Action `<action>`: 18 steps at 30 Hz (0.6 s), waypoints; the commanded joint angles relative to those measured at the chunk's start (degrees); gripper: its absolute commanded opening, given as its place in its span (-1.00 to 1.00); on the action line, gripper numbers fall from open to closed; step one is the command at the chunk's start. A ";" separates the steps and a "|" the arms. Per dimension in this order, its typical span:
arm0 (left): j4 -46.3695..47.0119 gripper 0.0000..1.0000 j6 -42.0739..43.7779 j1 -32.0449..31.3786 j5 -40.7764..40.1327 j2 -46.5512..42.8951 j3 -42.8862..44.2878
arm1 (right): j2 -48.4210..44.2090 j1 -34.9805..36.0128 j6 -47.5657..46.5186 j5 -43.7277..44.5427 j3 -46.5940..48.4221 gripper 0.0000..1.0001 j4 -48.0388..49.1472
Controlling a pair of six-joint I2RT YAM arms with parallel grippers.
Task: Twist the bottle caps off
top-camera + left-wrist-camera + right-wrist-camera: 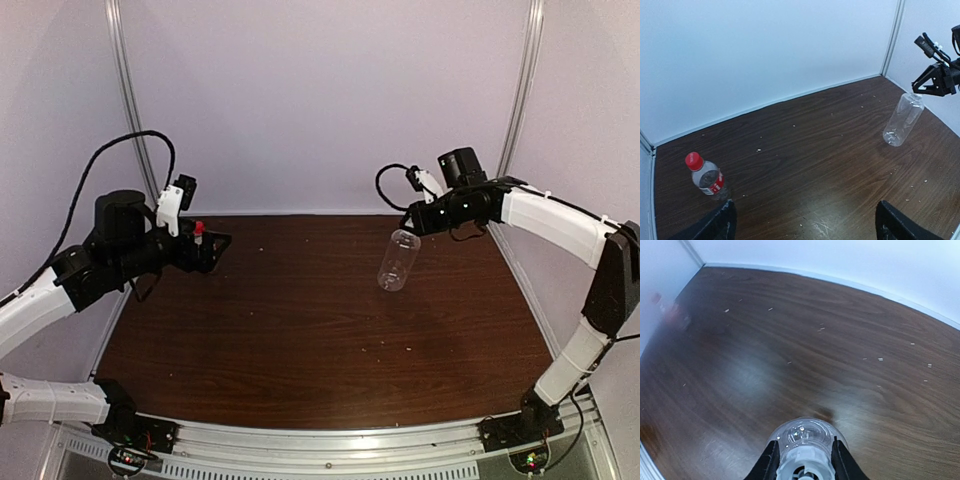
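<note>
Right wrist view looks straight down the taller clear bottle [804, 437] from its neck. The right claw [804, 467] is closed narrowly on that neck, one finger pressed to each side. A white collar [799, 462] sits between the fingers, but the frame edge cuts it off, so I cannot tell whether it is the white cap or only the thread ring. Gripping at the top probably lets the body hang free, either for carrying or for the other arm to take. The top external and left wrist views show the bottle slanting down from the claw, base low over the table [300, 330]. Whether the base touches the wood I cannot tell. Well apart from it, near the far left corner, the small bottle [710, 180] with the red label stands upright, its red cap [694, 161] screwed on. The left claw [805, 215] is spread wide and holds nothing, likely lining up to take this bottle. From above, the small bottle seems nested in that claw and only the cap shows. The left wrist view shows it standing just ahead of one finger, ungripped.
</note>
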 commanded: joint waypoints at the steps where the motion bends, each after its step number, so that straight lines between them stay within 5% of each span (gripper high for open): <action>1: 7.72 0.95 0.55 -1.92 9.17 0.94 -1.76 | -1.63 6.53 -0.69 -4.34 2.72 -1.00 -2.38; 18: 25.32 0.93 4.08 -14.89 20.92 16.54 -2.82 | -1.34 18.66 5.79 -21.73 12.78 -1.00 -1.31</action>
